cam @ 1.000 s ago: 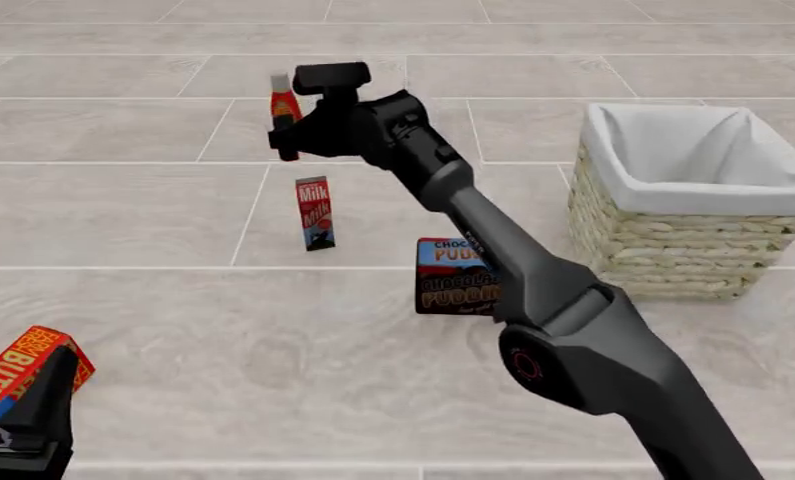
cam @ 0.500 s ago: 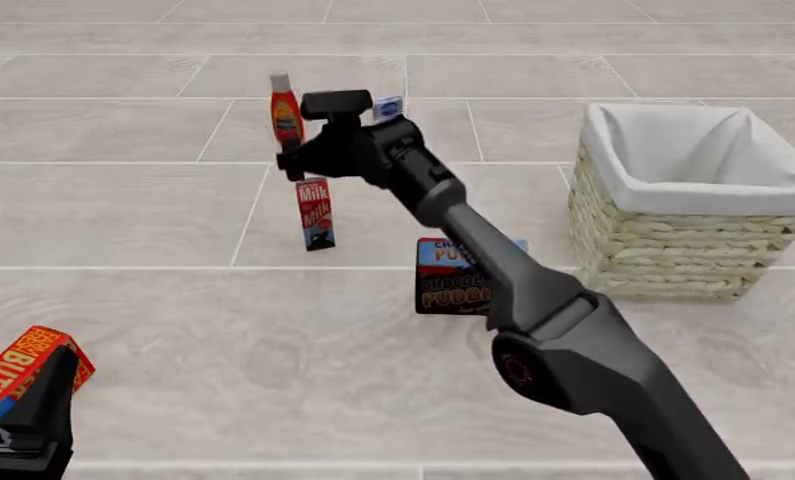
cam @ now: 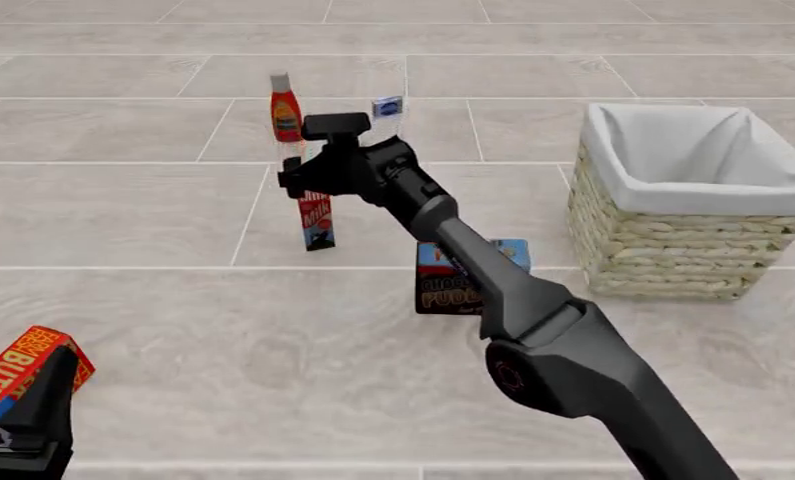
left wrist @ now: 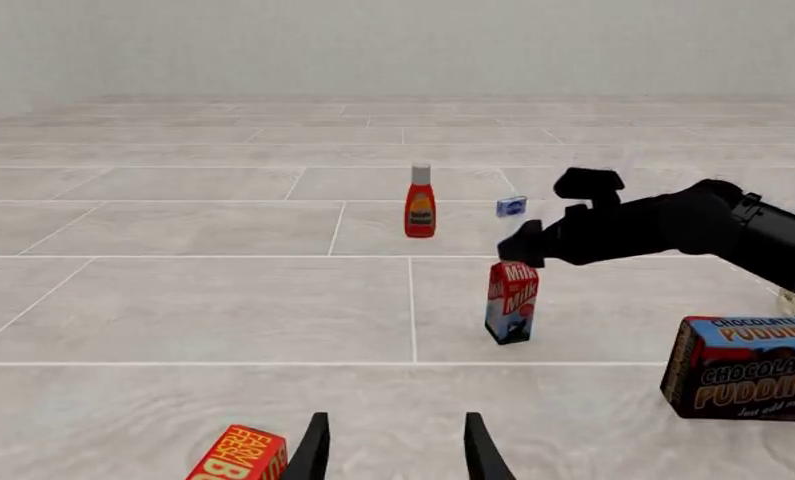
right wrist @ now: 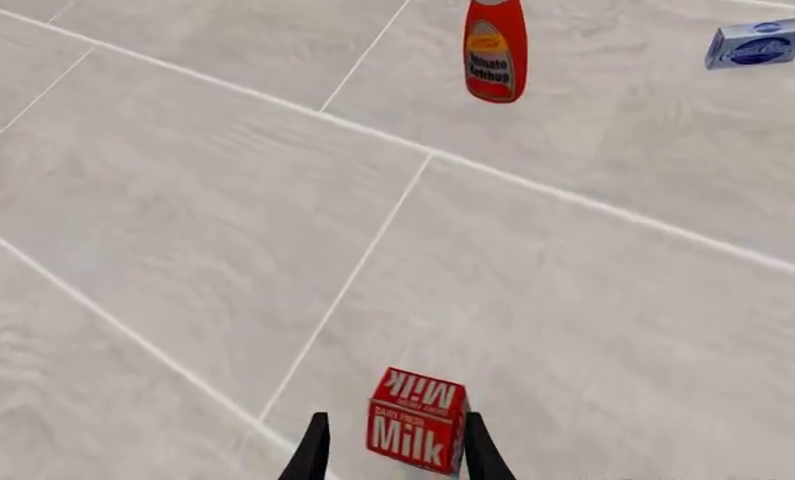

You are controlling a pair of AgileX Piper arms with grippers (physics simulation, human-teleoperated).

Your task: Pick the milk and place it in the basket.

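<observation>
The milk [right wrist: 417, 419] stands upright between the right gripper's [right wrist: 390, 450] fingers [right wrist: 314, 448], which are spread apart.

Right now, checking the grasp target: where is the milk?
In the front view, the milk stands left of centre, nearer than the ketchup bottle, under the right gripper.

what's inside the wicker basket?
The pale woven wicker basket shows only its white cloth lining; nothing is visible inside. The near rim hides the bottom, so the floor cannot be checked.
</observation>
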